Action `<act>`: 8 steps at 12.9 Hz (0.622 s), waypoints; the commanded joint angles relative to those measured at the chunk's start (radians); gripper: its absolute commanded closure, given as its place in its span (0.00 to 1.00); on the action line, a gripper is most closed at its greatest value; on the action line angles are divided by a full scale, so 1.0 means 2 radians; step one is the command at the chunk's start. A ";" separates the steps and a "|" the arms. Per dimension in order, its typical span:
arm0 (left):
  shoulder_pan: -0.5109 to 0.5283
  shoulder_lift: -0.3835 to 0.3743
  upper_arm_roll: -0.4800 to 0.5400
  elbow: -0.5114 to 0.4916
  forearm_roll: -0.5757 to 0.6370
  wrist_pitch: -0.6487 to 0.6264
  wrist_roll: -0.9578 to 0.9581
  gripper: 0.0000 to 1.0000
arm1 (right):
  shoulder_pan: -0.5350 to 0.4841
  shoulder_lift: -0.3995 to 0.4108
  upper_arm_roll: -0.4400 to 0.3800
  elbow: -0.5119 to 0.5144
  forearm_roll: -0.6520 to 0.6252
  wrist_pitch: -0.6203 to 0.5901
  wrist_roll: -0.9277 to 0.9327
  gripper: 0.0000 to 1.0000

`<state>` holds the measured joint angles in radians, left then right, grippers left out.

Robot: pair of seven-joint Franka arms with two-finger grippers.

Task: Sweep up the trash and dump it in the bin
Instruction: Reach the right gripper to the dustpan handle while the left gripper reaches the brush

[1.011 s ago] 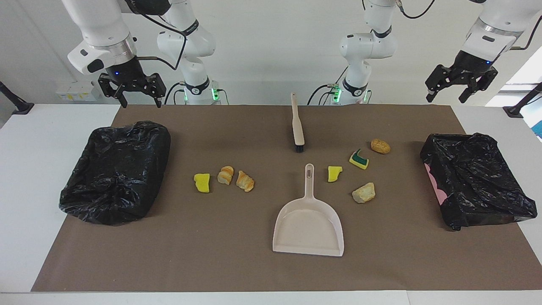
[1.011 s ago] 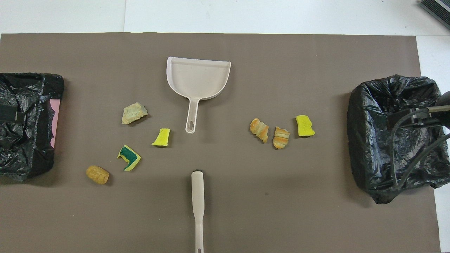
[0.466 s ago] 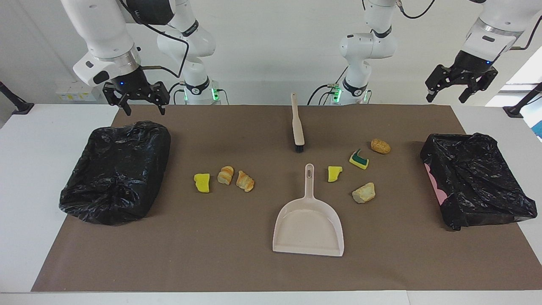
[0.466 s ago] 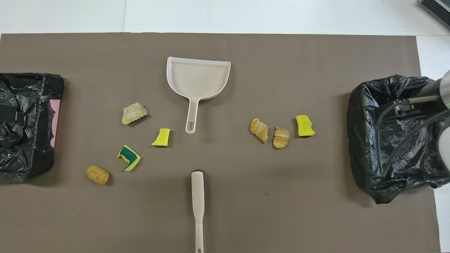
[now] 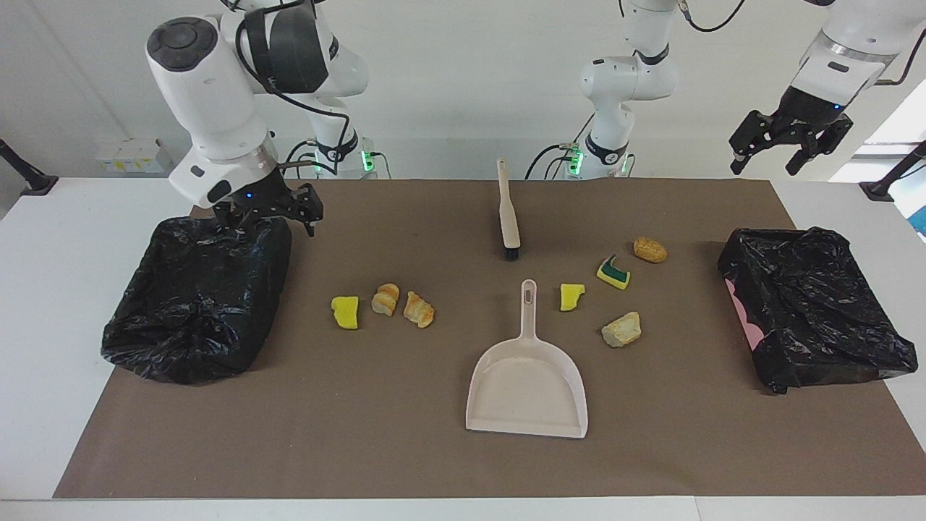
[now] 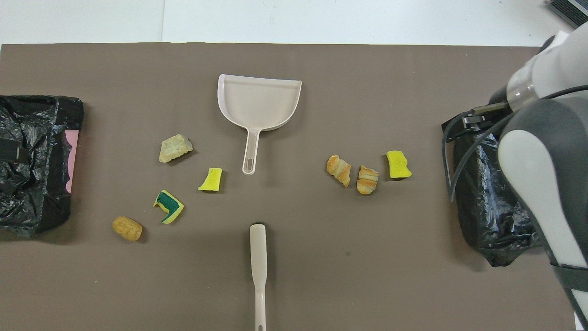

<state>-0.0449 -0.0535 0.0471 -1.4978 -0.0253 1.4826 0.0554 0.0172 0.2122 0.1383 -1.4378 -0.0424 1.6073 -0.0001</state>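
Seven trash scraps lie on the brown mat. A yellow sponge (image 5: 346,312) (image 6: 398,164) and two croissant pieces (image 5: 385,298) (image 5: 419,310) lie toward the right arm's end. A yellow sponge (image 5: 571,297), a green-sided sponge (image 5: 613,272), a bread roll (image 5: 650,250) and a pale bread chunk (image 5: 621,329) lie toward the left arm's end. The beige dustpan (image 5: 527,383) (image 6: 259,101) and the brush (image 5: 508,213) (image 6: 258,266) lie in the middle. My right gripper (image 5: 269,219) is open and empty, well above the black bin's (image 5: 199,293) inner edge. My left gripper (image 5: 767,153) is open, empty and raised.
A second black-bagged bin (image 5: 810,315) (image 6: 32,161) stands at the left arm's end of the table. In the overhead view my right arm (image 6: 542,151) covers much of the bin (image 6: 487,207) at its end. White table shows around the mat (image 5: 362,434).
My right arm has swung down and toward the table's middle, bringing its gripper from above the bin to well above its inner edge. The left gripper has hardly moved. The trash, brush and dustpan lie unmoved.
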 commanded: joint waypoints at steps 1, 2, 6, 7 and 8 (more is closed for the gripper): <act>-0.007 -0.015 -0.007 -0.017 0.003 -0.003 -0.009 0.00 | 0.023 0.033 0.001 0.016 0.005 0.022 0.027 0.00; -0.013 -0.019 -0.014 -0.026 0.003 0.002 -0.009 0.00 | 0.037 0.043 0.001 0.016 0.006 0.035 0.046 0.00; -0.081 -0.058 -0.023 -0.105 0.003 0.024 -0.060 0.00 | 0.092 0.080 0.003 0.016 0.007 0.094 0.146 0.00; -0.103 -0.074 -0.024 -0.140 0.003 0.045 -0.077 0.00 | 0.106 0.089 0.003 0.016 0.007 0.113 0.171 0.00; -0.134 -0.091 -0.024 -0.180 0.001 0.067 -0.103 0.00 | 0.120 0.099 0.003 0.016 0.007 0.132 0.195 0.00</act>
<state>-0.2270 -0.1366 -0.0135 -1.6875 -0.0268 1.5278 -0.0804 0.2288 0.3703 0.1437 -1.4358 -0.0422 1.8335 0.3234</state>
